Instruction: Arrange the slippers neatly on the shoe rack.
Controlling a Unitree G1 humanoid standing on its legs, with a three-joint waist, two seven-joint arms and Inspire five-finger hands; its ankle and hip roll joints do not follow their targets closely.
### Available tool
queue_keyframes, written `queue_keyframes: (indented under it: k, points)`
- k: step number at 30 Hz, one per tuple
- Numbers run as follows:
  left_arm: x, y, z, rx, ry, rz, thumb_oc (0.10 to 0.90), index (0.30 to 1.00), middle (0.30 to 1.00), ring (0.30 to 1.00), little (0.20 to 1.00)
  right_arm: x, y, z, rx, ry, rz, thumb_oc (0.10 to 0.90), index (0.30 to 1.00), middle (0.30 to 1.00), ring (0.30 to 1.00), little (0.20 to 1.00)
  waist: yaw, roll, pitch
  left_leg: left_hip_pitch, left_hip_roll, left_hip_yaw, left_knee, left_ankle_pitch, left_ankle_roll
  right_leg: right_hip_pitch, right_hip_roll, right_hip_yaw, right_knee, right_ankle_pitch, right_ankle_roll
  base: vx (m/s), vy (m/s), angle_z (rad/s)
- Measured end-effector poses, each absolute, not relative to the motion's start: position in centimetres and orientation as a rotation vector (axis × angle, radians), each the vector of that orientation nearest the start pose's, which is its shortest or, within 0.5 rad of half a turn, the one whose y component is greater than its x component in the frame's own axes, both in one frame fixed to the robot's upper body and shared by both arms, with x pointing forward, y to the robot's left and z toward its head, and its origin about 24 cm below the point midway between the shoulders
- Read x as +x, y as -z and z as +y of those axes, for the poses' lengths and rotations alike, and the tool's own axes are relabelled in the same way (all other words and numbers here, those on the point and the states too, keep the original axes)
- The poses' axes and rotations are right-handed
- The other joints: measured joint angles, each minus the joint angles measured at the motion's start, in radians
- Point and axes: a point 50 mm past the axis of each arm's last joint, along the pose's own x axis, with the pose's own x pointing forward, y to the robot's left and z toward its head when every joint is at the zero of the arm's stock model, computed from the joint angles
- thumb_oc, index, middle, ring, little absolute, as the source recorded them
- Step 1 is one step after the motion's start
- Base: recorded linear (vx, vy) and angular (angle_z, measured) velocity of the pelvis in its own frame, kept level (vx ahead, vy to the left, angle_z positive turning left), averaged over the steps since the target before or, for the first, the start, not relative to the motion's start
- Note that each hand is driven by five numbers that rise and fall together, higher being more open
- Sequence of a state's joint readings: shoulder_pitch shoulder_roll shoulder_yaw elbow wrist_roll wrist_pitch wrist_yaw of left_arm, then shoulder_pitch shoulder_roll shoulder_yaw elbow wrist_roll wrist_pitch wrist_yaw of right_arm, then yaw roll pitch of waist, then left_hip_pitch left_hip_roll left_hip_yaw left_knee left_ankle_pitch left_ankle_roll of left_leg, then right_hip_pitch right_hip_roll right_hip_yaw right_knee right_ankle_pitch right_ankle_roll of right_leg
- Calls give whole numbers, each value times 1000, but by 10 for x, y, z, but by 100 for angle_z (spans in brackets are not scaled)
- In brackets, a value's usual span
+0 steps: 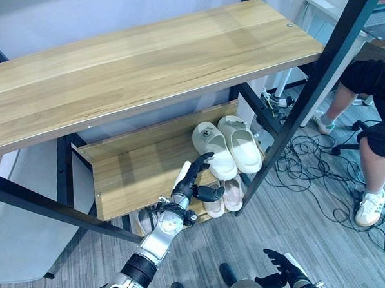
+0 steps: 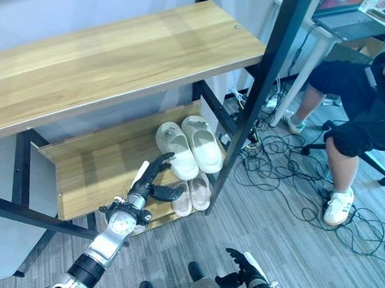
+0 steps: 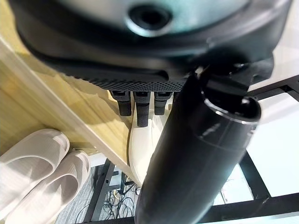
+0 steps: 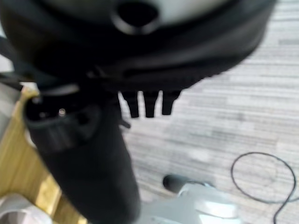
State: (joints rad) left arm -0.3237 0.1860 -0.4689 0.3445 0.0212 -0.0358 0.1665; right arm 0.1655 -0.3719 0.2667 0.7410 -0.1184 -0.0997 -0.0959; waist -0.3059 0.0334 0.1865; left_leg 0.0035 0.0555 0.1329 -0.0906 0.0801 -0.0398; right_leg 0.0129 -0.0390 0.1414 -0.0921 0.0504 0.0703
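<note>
Shoe rack (image 1: 148, 165): a wooden lower shelf was seen at centre frame, under a broad top shelf (image 1: 136, 63).
White slippers (image 1: 226, 145): a pair was placed side by side on the lower shelf, right of centre.
Pink slippers (image 1: 224, 197): a smaller pair was seen just below the white pair, at the shelf's front edge.
Left robot hand (image 1: 195, 179): it was extended over the lower shelf with relaxed fingers, nothing grasped, just beside the white slippers.
Right robot hand (image 1: 284, 271): it was held released above the floor at bottom right.
Person (image 1: 371, 109): seated at the right edge.

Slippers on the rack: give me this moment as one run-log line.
white slippers: side by side, middle shelf | pink slippers: lower shelf | left hand: open, at white pair | right hand: open, idle
</note>
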Motion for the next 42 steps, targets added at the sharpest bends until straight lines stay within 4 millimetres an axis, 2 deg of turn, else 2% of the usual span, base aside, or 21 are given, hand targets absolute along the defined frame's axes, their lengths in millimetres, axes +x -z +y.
queue_keyframes:
  k: [6,12,14,18,20,22,26,29,30,33,34,38,42]
  points:
    - [293,-40,88,372,309,-31,800,900,900,900,900,128,120,-236,-560,-102,811,800,900,900,900,900,2,-9,5,8,0,-3,-1,-1,1,9,-3,-2,0,-1,2,0,0,0]
    - [282,-79,97,276,294,-188,800,900,900,900,900,126,125,-236,-550,-93,843,800,900,900,900,900,21,-16,10,16,0,-10,-2,-1,1,25,-4,-14,0,-2,1,4,31,5]
    - [277,-80,103,237,278,-190,800,900,900,900,900,123,127,-235,-532,-81,856,800,900,900,900,900,26,-17,10,20,0,-22,-1,-1,1,34,-3,-27,0,-6,1,16,42,18]
    - [260,-61,122,213,249,-107,800,900,900,900,900,121,132,-237,-516,-59,896,800,900,900,900,900,70,-21,6,23,0,-34,-5,-9,11,43,-4,-41,0,-8,-1,23,52,12]
    - [254,-54,128,228,253,-75,800,900,900,900,900,119,133,-236,-515,-60,901,800,900,900,900,900,73,-25,4,22,0,-37,-4,-8,12,44,-4,-44,0,-9,-3,12,50,8]
    - [243,-40,143,263,249,-8,800,900,900,900,900,118,136,-234,-496,-62,922,800,900,900,900,900,82,-38,-12,19,-1,-49,-5,-8,11,48,-4,-56,0,-12,-7,7,57,15]
    - [222,-10,172,386,291,154,800,900,900,900,900,101,148,-231,-459,-55,1015,800,900,900,900,900,103,-70,-62,22,-2,-73,-5,-2,2,63,-5,-82,0,-22,-10,28,75,17]
    - [216,2,180,398,290,194,800,900,900,900,900,84,155,-232,-436,-33,1097,800,900,900,900,900,111,-77,-98,21,-6,-87,-5,-4,3,69,-8,-96,0,-30,-7,34,38,17]
    - [212,8,183,412,296,221,800,900,900,900,900,72,159,-234,-437,-31,1149,800,900,900,900,900,126,-76,-122,22,-10,-90,-5,-5,5,72,-11,-101,0,-33,-6,57,64,13]
    - [207,20,187,405,293,252,800,900,900,900,900,63,161,-236,-439,-26,1188,800,900,900,900,900,125,-65,-145,23,-15,-95,-6,-14,14,83,-17,-107,-1,-39,-2,31,43,6]
    - [205,27,187,391,292,270,800,900,900,900,900,58,162,-238,-441,-23,1206,800,900,900,900,900,124,-57,-169,22,-17,-95,-6,-21,10,82,-19,-107,-1,-42,-1,16,31,0]
    - [204,45,194,385,249,331,800,900,900,900,900,49,163,-241,-441,-14,1240,800,900,900,900,900,124,-50,-188,20,-15,-95,-6,-21,10,80,-18,-107,-7,-45,-4,24,64,0]
    - [207,49,193,350,194,337,800,900,900,900,900,42,164,-242,-442,-11,1264,800,900,900,900,900,124,-45,-201,20,-13,-94,-6,-22,11,79,-16,-107,-7,-47,-6,13,31,-1]
